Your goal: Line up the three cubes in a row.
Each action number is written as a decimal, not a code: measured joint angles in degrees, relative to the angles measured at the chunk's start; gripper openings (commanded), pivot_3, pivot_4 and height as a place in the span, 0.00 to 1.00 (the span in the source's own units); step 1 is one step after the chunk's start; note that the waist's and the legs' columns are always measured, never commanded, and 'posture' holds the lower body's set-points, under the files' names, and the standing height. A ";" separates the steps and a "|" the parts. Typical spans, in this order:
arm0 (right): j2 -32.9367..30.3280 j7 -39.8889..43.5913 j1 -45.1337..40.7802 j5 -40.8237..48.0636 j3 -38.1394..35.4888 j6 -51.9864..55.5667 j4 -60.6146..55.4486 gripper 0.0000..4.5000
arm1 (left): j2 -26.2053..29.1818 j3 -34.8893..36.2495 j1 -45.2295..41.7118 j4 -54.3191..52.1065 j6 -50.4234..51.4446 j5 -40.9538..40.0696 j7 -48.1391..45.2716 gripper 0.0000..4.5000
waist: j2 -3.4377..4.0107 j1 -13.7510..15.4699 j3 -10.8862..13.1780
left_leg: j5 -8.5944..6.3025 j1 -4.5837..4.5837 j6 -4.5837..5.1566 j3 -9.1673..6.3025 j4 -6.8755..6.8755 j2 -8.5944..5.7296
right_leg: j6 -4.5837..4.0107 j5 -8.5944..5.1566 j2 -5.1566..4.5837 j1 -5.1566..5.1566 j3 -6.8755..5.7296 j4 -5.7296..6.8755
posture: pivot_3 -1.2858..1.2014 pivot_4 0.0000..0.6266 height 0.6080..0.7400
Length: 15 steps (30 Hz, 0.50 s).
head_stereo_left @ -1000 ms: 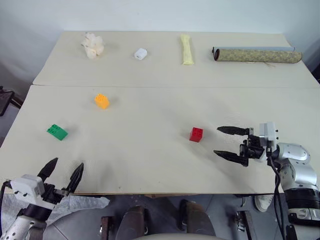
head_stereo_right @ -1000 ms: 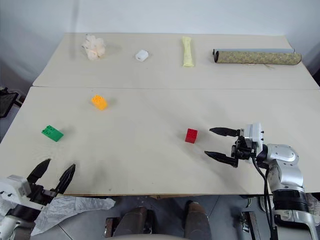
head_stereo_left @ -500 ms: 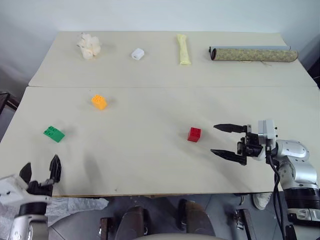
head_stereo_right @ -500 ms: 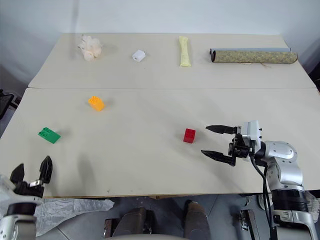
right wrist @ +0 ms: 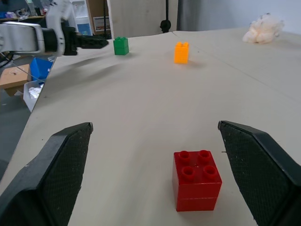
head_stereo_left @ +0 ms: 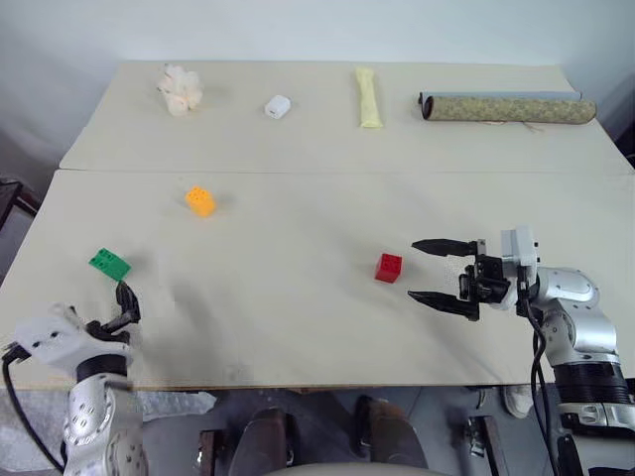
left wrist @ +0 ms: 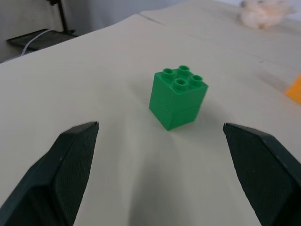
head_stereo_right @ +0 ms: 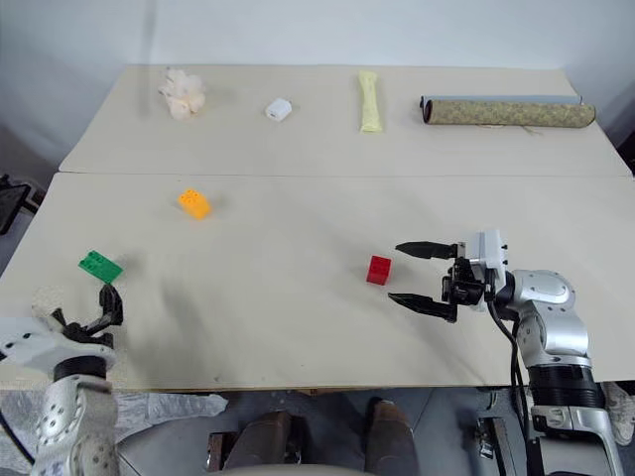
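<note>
both grippers are spread wide and hold nothing. the right gripper (head_stereo_left: 437, 272) sits just at 3 o'clock of the red cube (head_stereo_left: 389, 267), not touching. the left gripper (head_stereo_left: 121, 307) hangs at 6 o'clock of the green cube (head_stereo_left: 109, 263). one orange-yellow cube (head_stereo_left: 200, 200) lies toward 1 o'clock of the green. three cubes on the tabletop (head_stereo_left: 298, 327), well apart.

orange-yellow cube (left wrist: 295, 89): cut by frame edge | tissue wad (left wrist: 264, 12): blurred, top cropped

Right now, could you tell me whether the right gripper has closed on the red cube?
No, the right gripper stands open beside the red cube, which sits apart from it on the table.
</note>
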 measured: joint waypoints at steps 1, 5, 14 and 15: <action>0.00 0.00 -0.03 0.00 0.10 0.15 -0.04 0.99 | -0.48 -0.07 -1.53 0.00 1.31 0.37 1.84 1.00 | -0.01 0.03 0.00 | 0.00 0.00 0.00 0.00 0.01 -0.01 | 0.00 0.00 0.00 0.00 0.00 0.00 | 0.52 0.24 1.00; 0.03 0.00 -0.07 0.01 0.30 1.09 -0.93 0.99 | -0.82 -0.71 -7.46 1.22 4.04 1.72 5.69 1.00 | -0.01 0.37 0.00 | 0.00 0.00 -0.01 0.01 0.07 -0.05 | 0.00 0.00 0.03 0.00 0.00 0.02 | 0.52 0.24 1.00; 0.08 -0.13 -0.04 0.02 0.70 2.48 -2.14 1.00 | 1.65 -2.18 -15.55 10.88 4.65 5.58 6.97 0.96 | -0.02 0.80 -0.01 | 0.00 -0.03 -0.02 0.14 0.08 -0.17 | 0.01 0.00 0.09 0.01 -0.03 0.00 | 0.52 0.24 1.00; 0.08 -0.13 -0.03 0.02 0.71 2.49 -2.17 1.00 | 1.88 -2.07 -15.96 11.41 4.37 5.97 6.97 0.91 | -0.02 0.79 -0.01 | 0.00 -0.03 -0.02 0.14 0.08 -0.18 | 0.01 0.00 0.09 0.01 -0.03 0.00 | 0.52 0.24 1.00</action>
